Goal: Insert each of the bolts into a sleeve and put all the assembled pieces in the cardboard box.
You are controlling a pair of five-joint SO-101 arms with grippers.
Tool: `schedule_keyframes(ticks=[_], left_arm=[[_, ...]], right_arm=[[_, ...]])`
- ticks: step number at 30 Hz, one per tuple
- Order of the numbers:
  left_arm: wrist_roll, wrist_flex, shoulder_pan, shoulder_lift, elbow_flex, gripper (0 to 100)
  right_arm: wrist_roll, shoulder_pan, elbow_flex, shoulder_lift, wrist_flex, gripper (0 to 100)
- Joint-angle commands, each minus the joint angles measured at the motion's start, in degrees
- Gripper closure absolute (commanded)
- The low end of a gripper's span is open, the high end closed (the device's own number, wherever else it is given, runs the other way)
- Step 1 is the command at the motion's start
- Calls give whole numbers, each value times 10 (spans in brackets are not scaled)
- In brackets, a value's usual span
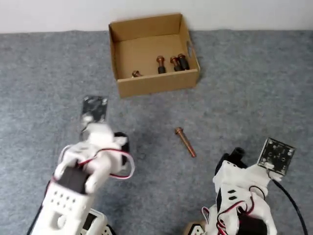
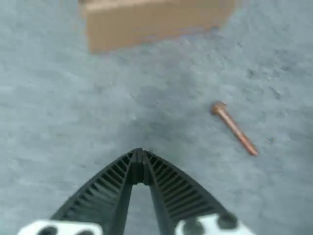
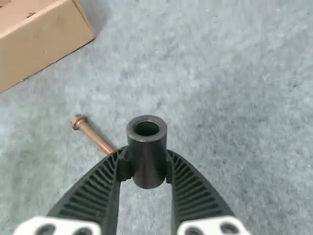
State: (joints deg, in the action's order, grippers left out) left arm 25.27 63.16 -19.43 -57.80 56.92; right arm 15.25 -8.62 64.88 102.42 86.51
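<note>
Grey felt-covered desk (image 1: 254, 78), pale wall strip along far edge.

Right tool (image 3: 145, 159): narrow, clamped on one black sleeve (image 3: 146, 142), gripped at mid-body from both sides. Sleeve long axis roughly upright, open bore facing the wrist camera, nothing seen in the bore.

Left tool (image 2: 140, 155): fully closed, tips touching, nothing between them, low over bare desk.

Loose bolts on desk, counted: one. Copper bolt (image 1: 185, 142) lying flat between the two arms, well apart from the left tool, just beyond the held sleeve in the right wrist view, with its plain end hidden behind sleeve and tool. Long axis diagonal: head toward cardboard box (image 1: 156, 84), plain end toward the right arm.

Cardboard box open-topped, at far side of desk near the wall strip. Inside, assembled pieces (image 1: 160, 64) in a row along the near wall: at least three copper heads, dark sleeves on two or three; exact count not resolvable.

Sleeves outside the box, counted: one, the held one.
</note>
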Motion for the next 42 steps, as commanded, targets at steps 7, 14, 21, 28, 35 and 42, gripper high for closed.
schedule_keyframes(ticks=[7,14,21,28,35,42], left_arm=[[142,-13,-126,187,-154,995],[233,39,-130,373,-289,995],[286,183,-155,601,-518,995],[309,273,-179,775,-724,994],[286,314,-180,897,-863,874],[265,316,-177,995,-953,867]], right_arm=[[-6,-30,0,13,-16,991],[-6,-30,2,14,-16,991],[-6,-30,2,14,-16,991],[-6,-31,2,14,-16,991],[-6,-31,2,14,-16,991],[-6,-31,2,14,-16,991]])
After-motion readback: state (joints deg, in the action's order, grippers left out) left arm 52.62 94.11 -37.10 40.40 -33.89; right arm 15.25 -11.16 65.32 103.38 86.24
